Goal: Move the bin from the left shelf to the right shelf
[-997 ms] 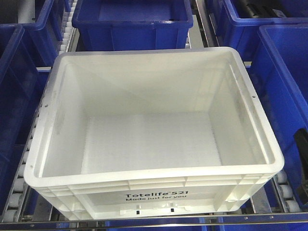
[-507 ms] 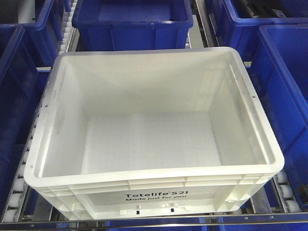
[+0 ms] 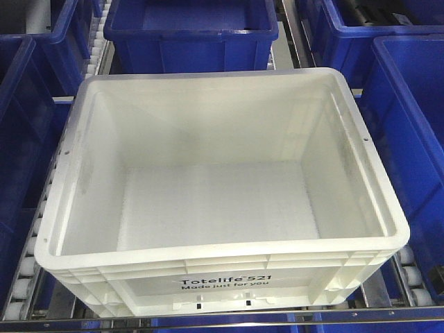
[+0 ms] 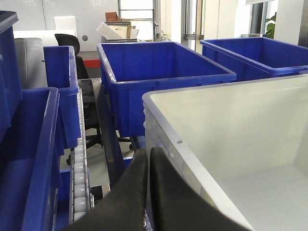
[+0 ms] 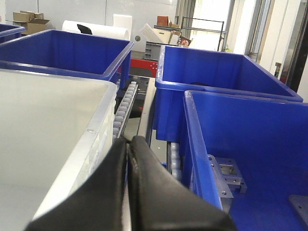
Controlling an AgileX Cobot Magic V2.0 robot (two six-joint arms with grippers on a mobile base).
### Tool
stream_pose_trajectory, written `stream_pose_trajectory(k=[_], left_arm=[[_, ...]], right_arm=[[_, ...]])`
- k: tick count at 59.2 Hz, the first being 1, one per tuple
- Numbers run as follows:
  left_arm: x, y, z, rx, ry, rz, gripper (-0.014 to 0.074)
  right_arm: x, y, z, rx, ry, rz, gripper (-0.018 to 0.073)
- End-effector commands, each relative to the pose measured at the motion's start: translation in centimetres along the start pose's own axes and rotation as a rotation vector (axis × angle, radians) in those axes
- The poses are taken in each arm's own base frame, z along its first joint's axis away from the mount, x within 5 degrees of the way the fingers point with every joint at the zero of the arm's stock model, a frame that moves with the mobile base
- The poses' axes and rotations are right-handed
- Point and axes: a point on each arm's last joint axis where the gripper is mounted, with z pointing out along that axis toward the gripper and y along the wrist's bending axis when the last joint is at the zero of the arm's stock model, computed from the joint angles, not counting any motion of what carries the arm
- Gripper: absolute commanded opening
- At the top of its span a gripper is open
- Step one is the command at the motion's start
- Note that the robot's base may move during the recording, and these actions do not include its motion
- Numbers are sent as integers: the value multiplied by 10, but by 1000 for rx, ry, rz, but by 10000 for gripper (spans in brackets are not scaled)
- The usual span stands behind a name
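**Sitting on the roller rack, the white bin has both end effectors held back in front of it**

Resting on rails of small white rollers [image 3: 26, 267], the bin [image 3: 215, 201] fills the middle of the front view, empty, its gridded floor bare and its black "Totelife 521" print facing the camera. Whether this rack is the left or the right shelf cannot be told from these views.

Dark blue crates surround the bin: one directly behind it [image 3: 187, 31], one along its left side [image 3: 17, 139], one along its right side [image 3: 409, 139].

From the left wrist view, the left end effector [image 4: 147, 156] has its two dark fingers pressed together, with only a thin seam between them. It is held back in front of the bin, outside the front view, pointing level toward the bin's left rim.

From the right wrist view, the right end effector [image 5: 129, 143] likewise has its fingers closed against each other, holding nothing. It is held back in front of the bin, outside the front view, with a roller rail [image 5: 124, 103] running ahead of it.
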Motion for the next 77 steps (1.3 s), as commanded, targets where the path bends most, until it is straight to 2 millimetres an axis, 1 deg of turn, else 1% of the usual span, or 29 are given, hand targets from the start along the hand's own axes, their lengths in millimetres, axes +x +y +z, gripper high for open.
stream_pose_trajectory(k=[1,15,20,24,31,45,48,53,61,67,72,74,77], left_arm=[[-13,2,0,-22,-74,-9,-8],[-13,2,0,-22,-74,-8,-8],[-13,3,0,-33,-77,43,-8],[-13,4,0,-40,-75,27,-8],[-13,5,0,-57,-70,67,-8],[-13,5,0,-57,-71,64,-8],[-11,5,0,-57,-61,86,-8],[-1,5,-1,-57,-37,106,-8],[34,6,-3,-58,8,107,-7],[59,7,-8,-65,-21,99,-7],[75,8,-13,-69,-55,97,-7],[81,9,-11,-73,-48,89,-7],[84,8,-11,-67,-10,74,-7]], right_arm=[[-15,-3,1,28,-92,-10,-8],[-15,-3,1,28,-92,-10,-8],[-15,-3,1,28,-92,-10,-8],[-15,-3,1,28,-92,-10,-8],[-15,-3,1,28,-92,-10,-8],[-15,-3,1,28,-92,-10,-8],[-15,-3,1,27,-90,-10,-8],[-15,-3,1,27,-88,-10,-8],[-15,-3,1,27,-90,-10,-8],[-15,-3,1,27,-90,-10,-8],[-15,-3,1,27,-90,-10,-8],[-15,-3,1,27,-87,-11,-8],[-15,-3,1,27,-89,-10,-8]])
